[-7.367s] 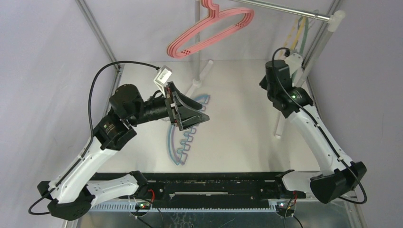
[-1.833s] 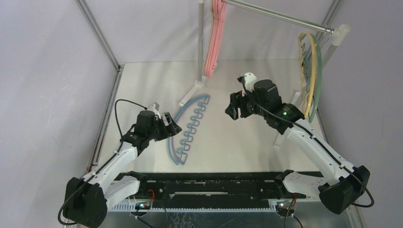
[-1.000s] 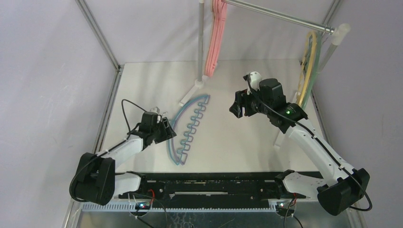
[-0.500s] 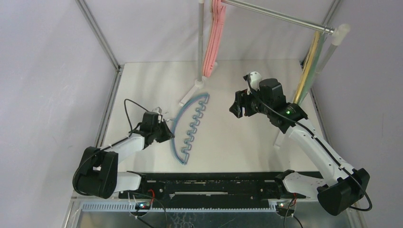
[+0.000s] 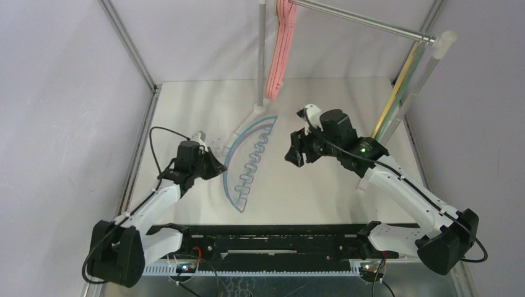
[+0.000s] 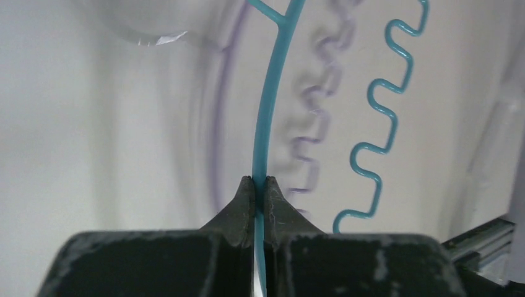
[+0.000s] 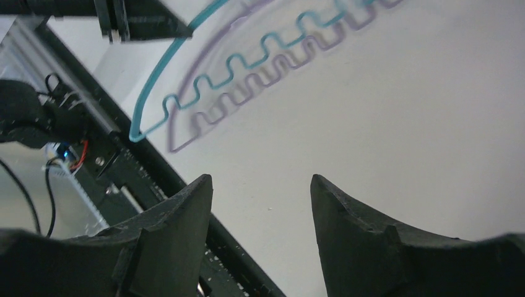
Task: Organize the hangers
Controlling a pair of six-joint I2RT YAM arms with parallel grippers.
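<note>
A blue hanger (image 5: 230, 154) with a wavy bar (image 6: 376, 105) is raised a little above the table's left half. My left gripper (image 6: 259, 180) is shut on its thin arc (image 6: 272, 111), which runs out from between the fingertips. Below it, a purple hanger (image 7: 247, 86) of the same shape lies flat on the table. The blue hanger (image 7: 162, 71) also shows in the right wrist view. My right gripper (image 5: 291, 151) hangs open to the right of the hangers, with only bare table between its fingers (image 7: 186, 210). Several pink hangers (image 5: 282, 43) hang on the rail.
A grey metal rail (image 5: 359, 15) on white poles crosses the back. Yellow and green hangers (image 5: 396, 86) hang edge-on at its right end. A pole foot (image 5: 251, 117) stands just behind the blue hanger's top. The black frame (image 5: 278, 238) of the arm bases runs along the near edge.
My left gripper has shut on the blue hanger's arc and lifted it slightly off the purple one. The right arm has moved left and lower, toward the hangers.
</note>
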